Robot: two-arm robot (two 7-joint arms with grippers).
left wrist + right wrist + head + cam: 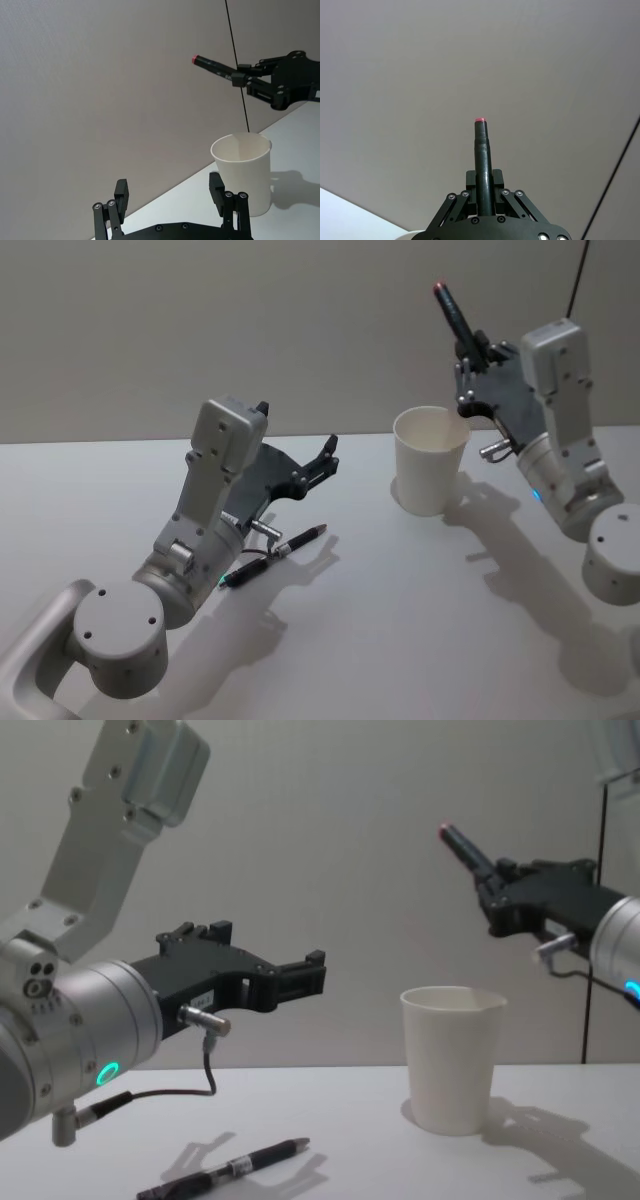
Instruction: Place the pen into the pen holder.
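At the left, above the surface [400, 620], the left end effector [322, 462], fingers spread apart. Under that arm, flat on the surface, a black pen [275, 553], plain from head and chest. More to the right, well apart, the white paper cup [430, 475], upright, with open surface around it. From the left wrist, a look into its mouth: white inner wall. Higher and right of the cup, the right end effector [470, 350], clamped on a red-ended pen [452, 310], red end up and slanted left.
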